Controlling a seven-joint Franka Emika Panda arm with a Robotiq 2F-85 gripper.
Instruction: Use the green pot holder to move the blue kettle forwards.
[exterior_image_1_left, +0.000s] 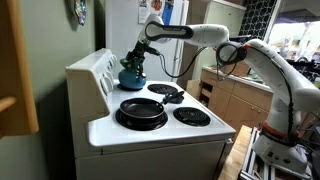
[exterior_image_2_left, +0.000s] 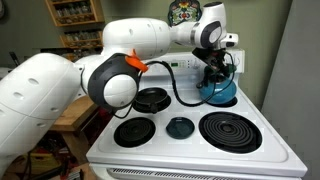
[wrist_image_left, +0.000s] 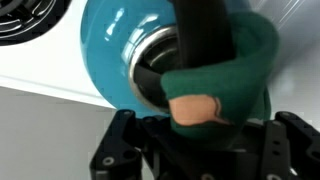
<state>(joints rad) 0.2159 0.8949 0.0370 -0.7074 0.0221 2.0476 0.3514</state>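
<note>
The blue kettle (exterior_image_1_left: 131, 74) (exterior_image_2_left: 218, 90) sits on a back burner of the white stove (exterior_image_1_left: 150, 135), close to the control panel. My gripper (exterior_image_1_left: 137, 55) (exterior_image_2_left: 214, 65) is right above it at the handle. In the wrist view the glossy blue kettle (wrist_image_left: 115, 40) fills the upper left. The green pot holder (wrist_image_left: 225, 80), with a tan label, is folded around the dark handle (wrist_image_left: 205, 30). My gripper (wrist_image_left: 195, 130) is shut on the pot holder and the handle inside it; its fingertips are hidden by the cloth.
A black frying pan (exterior_image_1_left: 142, 110) (exterior_image_2_left: 152, 99) sits on the other back burner beside the kettle. Bare coil burners (exterior_image_1_left: 191, 115) (exterior_image_2_left: 232, 130) lie toward the stove's front. The raised control panel (exterior_image_1_left: 95, 70) stands right behind the kettle. Wooden cabinets (exterior_image_1_left: 235, 100) stand beyond the stove.
</note>
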